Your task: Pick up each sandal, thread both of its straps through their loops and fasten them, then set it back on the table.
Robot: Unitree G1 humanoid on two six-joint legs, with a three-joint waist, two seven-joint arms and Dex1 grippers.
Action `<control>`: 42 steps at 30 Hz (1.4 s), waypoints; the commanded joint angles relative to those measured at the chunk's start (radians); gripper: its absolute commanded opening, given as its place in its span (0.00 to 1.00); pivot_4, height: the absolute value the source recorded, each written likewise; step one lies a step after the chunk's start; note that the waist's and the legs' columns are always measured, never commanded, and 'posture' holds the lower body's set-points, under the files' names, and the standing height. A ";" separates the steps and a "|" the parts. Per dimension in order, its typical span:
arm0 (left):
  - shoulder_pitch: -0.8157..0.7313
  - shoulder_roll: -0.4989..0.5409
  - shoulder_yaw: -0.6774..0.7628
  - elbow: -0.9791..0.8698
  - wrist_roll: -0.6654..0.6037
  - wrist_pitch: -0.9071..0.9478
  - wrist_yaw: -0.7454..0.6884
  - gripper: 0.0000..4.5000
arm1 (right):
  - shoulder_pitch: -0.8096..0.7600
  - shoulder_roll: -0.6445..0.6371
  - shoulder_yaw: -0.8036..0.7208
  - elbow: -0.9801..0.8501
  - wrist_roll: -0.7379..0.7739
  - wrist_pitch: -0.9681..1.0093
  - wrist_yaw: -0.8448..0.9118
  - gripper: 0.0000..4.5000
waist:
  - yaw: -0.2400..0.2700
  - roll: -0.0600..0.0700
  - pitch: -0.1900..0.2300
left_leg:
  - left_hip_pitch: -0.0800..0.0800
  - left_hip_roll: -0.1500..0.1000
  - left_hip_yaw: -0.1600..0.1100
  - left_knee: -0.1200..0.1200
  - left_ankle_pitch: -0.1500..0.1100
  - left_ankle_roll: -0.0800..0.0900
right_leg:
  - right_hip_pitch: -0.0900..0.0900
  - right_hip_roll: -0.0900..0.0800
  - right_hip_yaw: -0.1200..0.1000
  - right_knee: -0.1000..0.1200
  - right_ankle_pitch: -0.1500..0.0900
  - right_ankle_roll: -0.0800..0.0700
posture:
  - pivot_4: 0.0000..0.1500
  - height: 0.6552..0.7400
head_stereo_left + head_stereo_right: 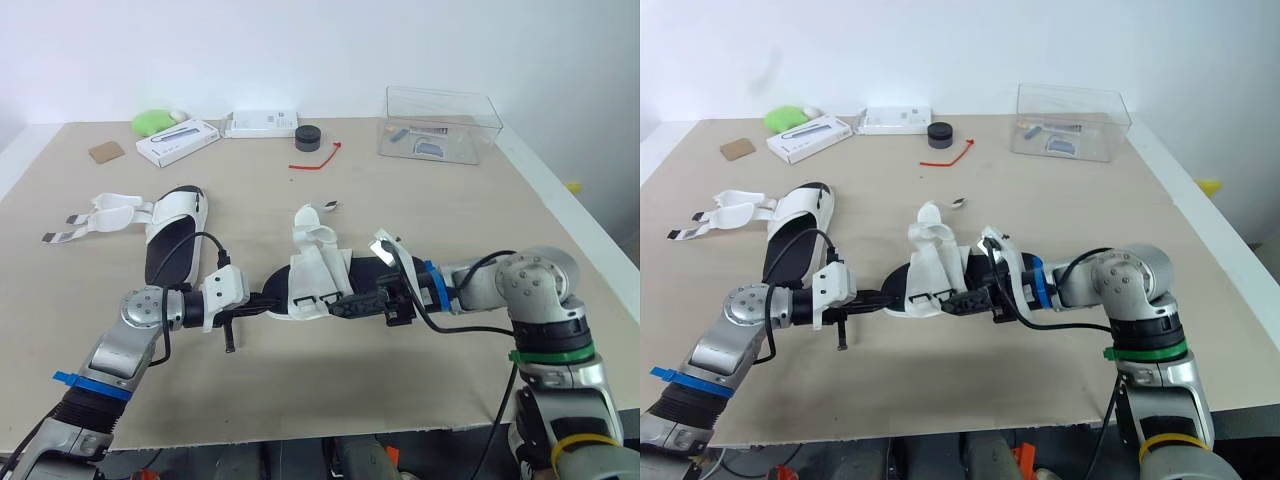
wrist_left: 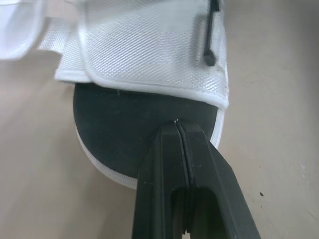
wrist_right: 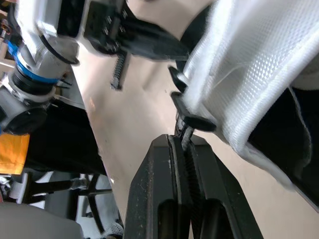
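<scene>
While one white-strapped sandal [image 1: 320, 275] lies at the near middle of the table [image 1: 420, 220], both grippers meet at it. The left gripper [image 1: 272, 300] has its fingers pressed together, tips against the black sole at the sandal's left end. The right gripper [image 3: 185, 144] is clamped on the thin strap end that pokes through a black plastic loop [image 3: 192, 121]. The second sandal [image 1: 175, 235] lies well apart to the left, its straps splayed out unfastened. A clear plastic box [image 1: 440, 125] stands at the far right.
</scene>
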 commanded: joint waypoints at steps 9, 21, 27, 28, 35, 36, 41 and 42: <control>0.023 0.011 -0.023 -0.006 0.028 0.032 -0.013 0.00 | 0.135 -0.105 0.137 -0.205 -0.046 -0.066 0.090 0.02 | -0.003 -0.002 -0.007 | 0.001 0.000 0.000 0.000 0.000 0.000 | 0.000 0.000 0.000 0.000 -0.001 0.000 | 1.00 1.00; 0.018 -0.005 -0.038 -0.004 0.031 0.038 -0.015 0.00 | 0.194 -0.241 0.203 -0.321 -0.058 -0.119 0.211 0.02 | -0.002 -0.003 -0.008 | 0.001 -0.001 0.000 0.000 0.000 0.000 | 0.000 0.000 0.000 0.000 -0.001 0.000 | 1.00 1.00; 0.012 -0.004 -0.043 0.007 0.034 0.032 -0.023 0.00 | 0.175 -0.252 0.202 -0.344 -0.057 -0.156 0.253 0.18 | 0.000 -0.003 -0.008 | 0.001 -0.001 0.000 0.000 0.000 0.000 | 0.000 0.000 -0.001 0.000 -0.001 0.001 | 1.00 1.00; 0.012 -0.002 -0.042 0.009 0.034 0.032 -0.024 0.00 | 0.173 -0.260 0.202 -0.350 -0.058 -0.164 0.265 0.23 | 0.002 -0.003 -0.008 | 0.001 -0.001 0.000 0.000 0.000 0.000 | 0.000 0.000 -0.001 0.000 -0.001 0.001 | 1.00 1.00; 0.015 0.006 -0.042 0.009 0.034 0.032 -0.030 0.00 | 0.152 -0.423 0.221 -0.433 -0.252 -0.541 0.528 0.78 | 0.004 -0.003 -0.008 | 0.001 -0.001 0.000 0.000 -0.001 -0.001 | 0.000 -0.001 -0.002 0.000 -0.002 0.001 | 1.00 1.00; 0.014 0.006 -0.042 0.010 0.034 0.031 -0.030 0.00 | 0.149 -0.428 0.231 -0.432 -0.317 -0.651 0.564 0.88 | 0.004 -0.003 -0.008 | 0.001 -0.002 0.001 0.000 -0.001 -0.001 | 0.000 -0.001 -0.002 0.000 -0.002 0.002 | 1.00 1.00; 0.001 0.004 -0.041 0.022 0.035 0.029 -0.034 0.00 | 0.152 -0.379 0.257 -0.373 -0.601 -1.201 0.678 0.99 | 0.005 -0.003 -0.008 | 0.002 -0.001 0.000 0.000 -0.001 -0.001 | 0.000 0.000 -0.002 0.000 -0.002 0.001 | 1.00 1.00; -0.001 0.003 -0.041 0.024 0.036 0.028 -0.034 0.00 | 0.155 -0.359 0.265 -0.351 -0.653 -1.309 0.684 0.99 | 0.005 -0.003 -0.008 | 0.002 -0.001 0.001 0.000 -0.001 -0.001 | 0.000 0.000 -0.002 0.000 -0.002 0.001 | 1.00 1.00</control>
